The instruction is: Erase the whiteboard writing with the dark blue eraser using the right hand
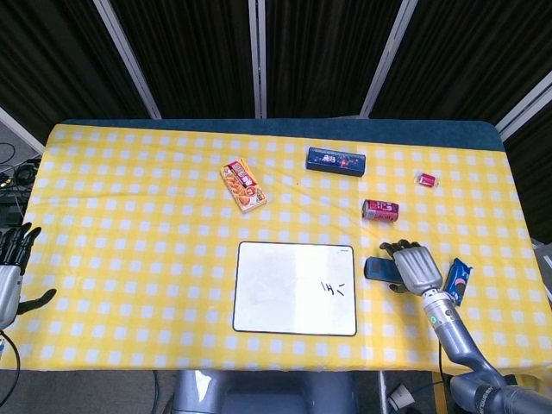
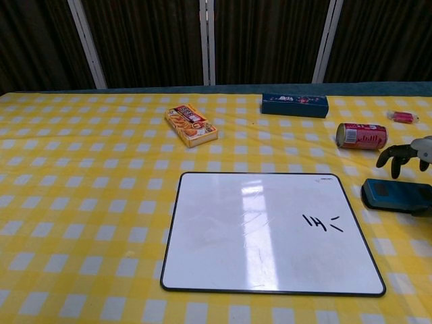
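Note:
The whiteboard (image 1: 294, 288) (image 2: 263, 229) lies flat at the table's near middle, with a small black scribble (image 1: 333, 290) (image 2: 322, 223) near its right edge. Just right of it lies the dark blue eraser (image 1: 380, 269) (image 2: 395, 196). My right hand (image 1: 412, 266) (image 2: 406, 156) hovers over the eraser's right part, fingers spread and curved down; whether they touch it I cannot tell. My left hand (image 1: 12, 267) hovers open at the far left table edge, holding nothing.
A red can (image 1: 380, 210) (image 2: 361, 136) lies behind the eraser. A dark blue box (image 1: 335, 160) (image 2: 294, 104), an orange snack box (image 1: 243, 185) (image 2: 191, 125) and a small pink packet (image 1: 426, 179) (image 2: 403, 117) sit further back. A blue packet (image 1: 457, 281) lies right of my right hand.

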Available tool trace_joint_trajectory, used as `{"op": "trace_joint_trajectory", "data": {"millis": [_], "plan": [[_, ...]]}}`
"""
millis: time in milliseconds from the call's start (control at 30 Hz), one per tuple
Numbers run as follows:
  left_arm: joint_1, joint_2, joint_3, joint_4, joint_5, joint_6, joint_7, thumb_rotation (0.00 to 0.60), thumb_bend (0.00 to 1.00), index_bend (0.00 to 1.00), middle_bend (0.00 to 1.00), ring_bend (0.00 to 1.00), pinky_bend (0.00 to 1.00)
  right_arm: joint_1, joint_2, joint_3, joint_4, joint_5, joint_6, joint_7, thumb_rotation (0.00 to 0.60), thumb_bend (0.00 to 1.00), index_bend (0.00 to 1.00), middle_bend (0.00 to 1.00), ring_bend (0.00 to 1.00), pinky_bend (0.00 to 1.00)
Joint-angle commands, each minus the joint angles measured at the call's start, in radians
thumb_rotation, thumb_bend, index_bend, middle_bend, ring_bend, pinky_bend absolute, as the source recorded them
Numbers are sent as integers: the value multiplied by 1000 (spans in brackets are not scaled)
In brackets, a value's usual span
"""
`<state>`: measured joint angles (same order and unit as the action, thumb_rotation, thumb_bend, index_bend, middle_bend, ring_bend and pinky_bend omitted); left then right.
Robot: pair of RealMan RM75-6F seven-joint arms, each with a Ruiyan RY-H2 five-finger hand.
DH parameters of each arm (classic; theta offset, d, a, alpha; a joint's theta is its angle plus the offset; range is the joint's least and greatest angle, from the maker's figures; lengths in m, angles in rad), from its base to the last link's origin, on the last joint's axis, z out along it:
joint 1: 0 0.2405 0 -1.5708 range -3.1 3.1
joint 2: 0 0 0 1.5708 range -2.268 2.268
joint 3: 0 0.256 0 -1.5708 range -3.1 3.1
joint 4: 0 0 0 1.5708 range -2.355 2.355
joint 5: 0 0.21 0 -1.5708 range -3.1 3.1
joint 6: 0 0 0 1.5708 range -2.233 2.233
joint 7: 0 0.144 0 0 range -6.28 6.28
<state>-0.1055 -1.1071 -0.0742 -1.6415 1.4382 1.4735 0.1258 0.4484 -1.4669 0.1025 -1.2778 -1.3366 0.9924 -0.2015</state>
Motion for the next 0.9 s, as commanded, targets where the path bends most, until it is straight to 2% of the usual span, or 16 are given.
{"op": "trace_joint_trajectory", "data": {"millis": [33, 133, 300, 567, 733, 900], "plan": [[0, 0, 0, 0, 0, 0, 0, 600, 0, 0, 0, 0, 0, 4, -11, -1, 12, -1, 3, -2, 600, 0, 305, 390, 281, 382], [1, 0, 0, 0, -2, 1, -1, 600, 0, 0, 0, 0, 0, 9, -24, -2, 24, 2, 1, -2, 600, 5, 356, 423, 316, 406], [2, 2, -1, 3, -7, 1, -6, 600, 0, 0, 0, 0, 0, 15, -30, -8, 21, -17, 18, 6, 600, 90, 433, 478, 372, 445], [1, 2, -1, 5, -9, -1, -9, 600, 0, 0, 0, 0, 0, 43, 19, -18, -104, -115, 57, 44, 600, 186, 455, 496, 388, 447], [-1, 2, -1, 4, -8, -4, -8, 600, 0, 0, 0, 0, 0, 116, 36, 4, -193, -142, 0, -1, 600, 254, 456, 495, 388, 447], [-4, 1, -2, 7, -13, -10, -8, 600, 0, 0, 0, 0, 0, 171, 16, 26, -201, -111, -62, -68, 600, 320, 462, 497, 390, 447]]}}
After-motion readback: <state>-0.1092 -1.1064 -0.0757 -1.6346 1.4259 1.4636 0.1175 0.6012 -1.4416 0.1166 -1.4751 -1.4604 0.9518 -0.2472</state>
